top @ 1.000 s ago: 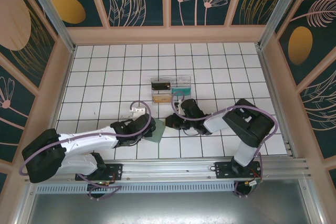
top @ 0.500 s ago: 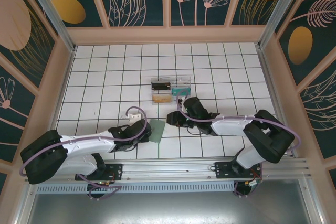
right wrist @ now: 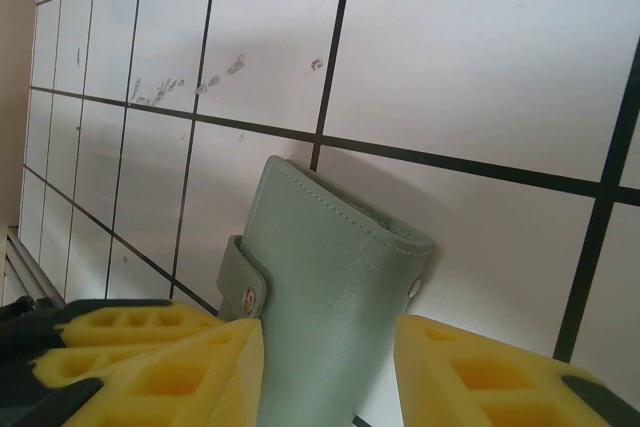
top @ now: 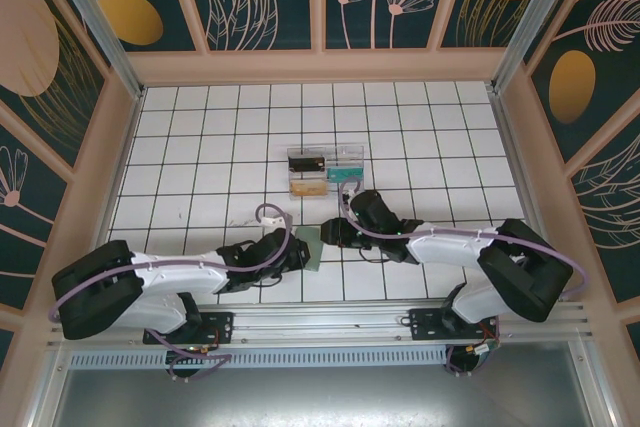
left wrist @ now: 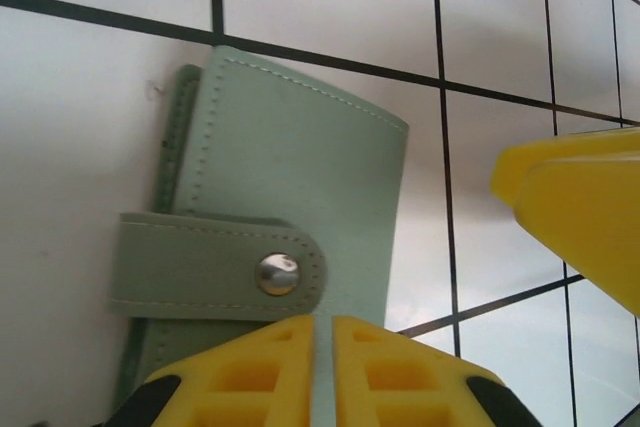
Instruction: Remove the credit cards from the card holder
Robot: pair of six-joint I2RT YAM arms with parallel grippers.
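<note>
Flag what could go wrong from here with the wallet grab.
1. The left end effector has nearly shut fingers over the face of the wallet, which is tilted off the table; a tug could slip it free.
2. The right end effector has open jaws straddling the whole folded wallet; closing may just squeeze it shut.
3. The two end effectors sit very close together and could collide.

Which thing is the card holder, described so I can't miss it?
On the white tiled table, look at the middle near the front edge. The card holder lies there: a small soft pale green wallet closed by a snap strap, unlike the clear plastic tray farther back.
</note>
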